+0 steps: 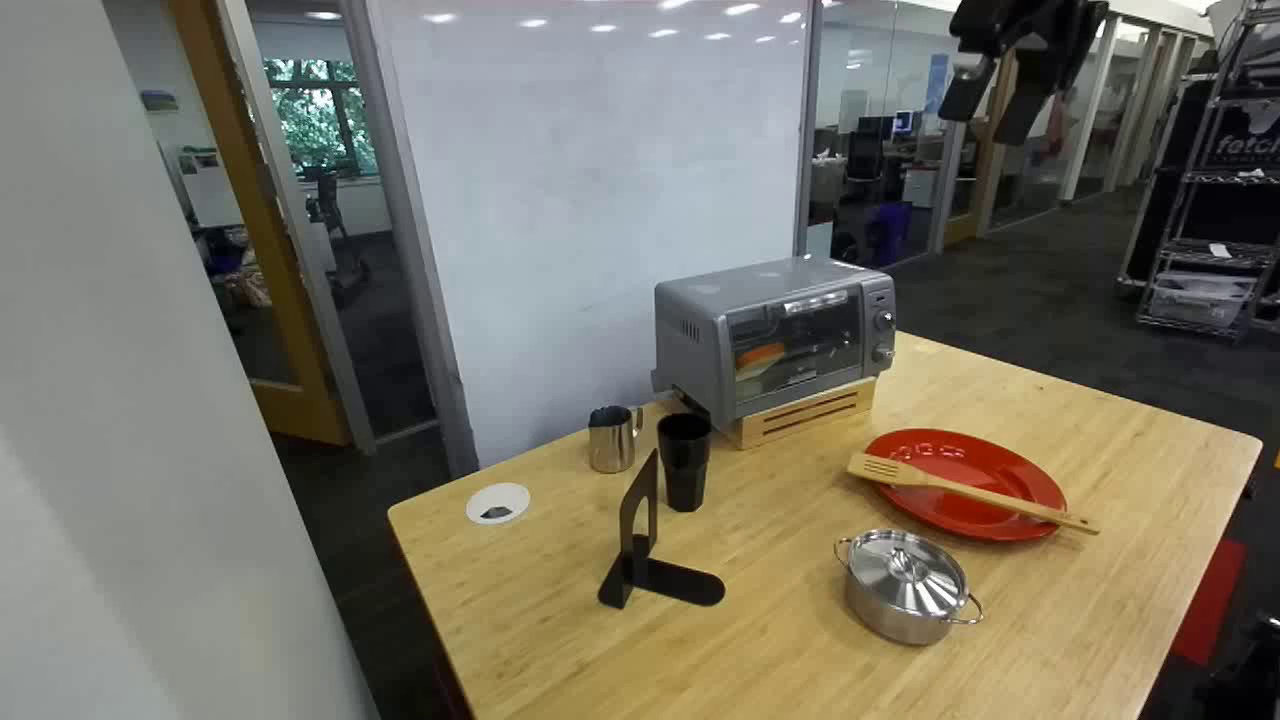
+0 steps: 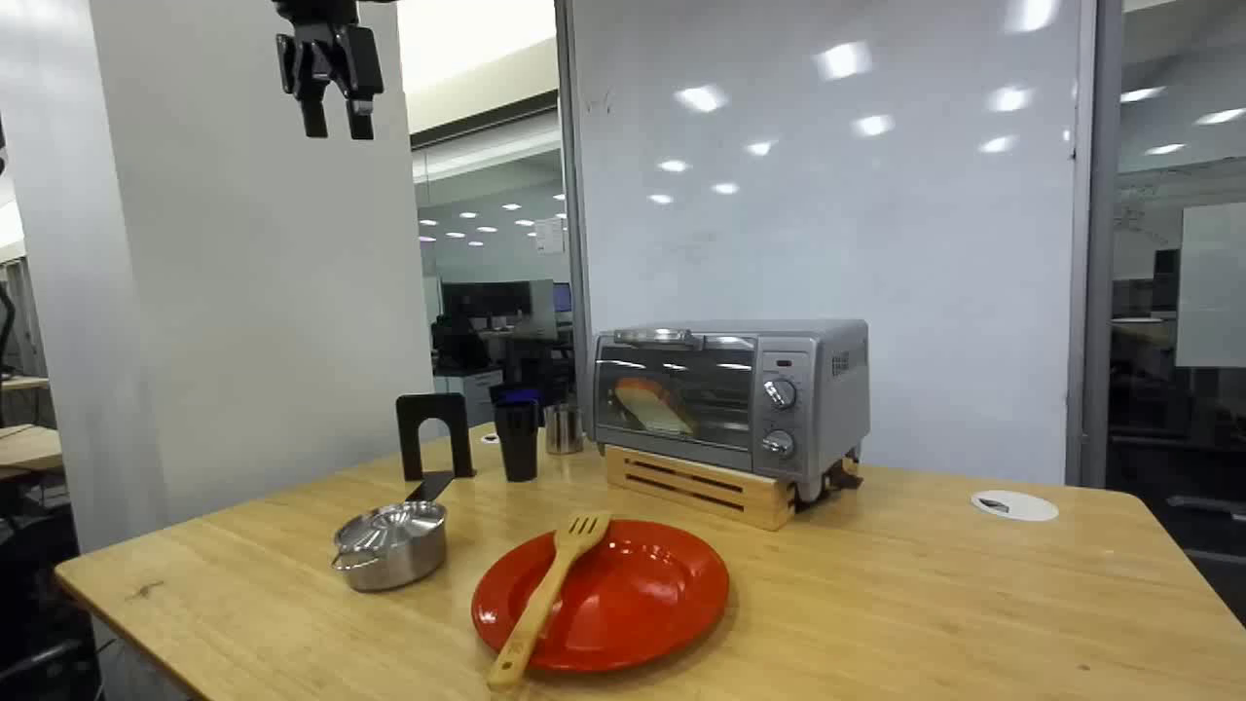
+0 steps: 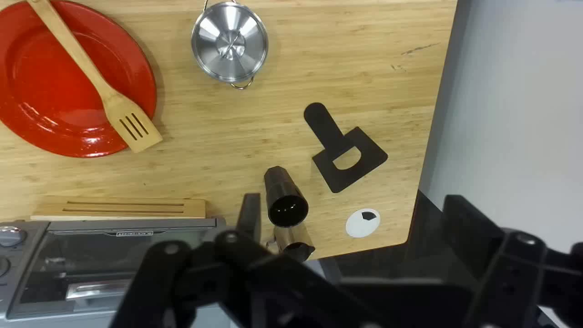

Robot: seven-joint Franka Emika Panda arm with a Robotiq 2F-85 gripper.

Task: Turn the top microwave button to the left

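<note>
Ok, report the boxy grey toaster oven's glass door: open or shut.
Shut: in both exterior views the glass door stands upright against the toaster oven, its silver handle at the top.

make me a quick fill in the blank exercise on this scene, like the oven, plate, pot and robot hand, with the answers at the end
1. The number of knobs on the front of the toaster oven is ____.
2. The colour of the plate under the wooden spatula is ____.
3. The lid of the metal pot is ____, not off.
4. Rather than shut, the hand is ____.

Missing words: two; red; on; open
</note>
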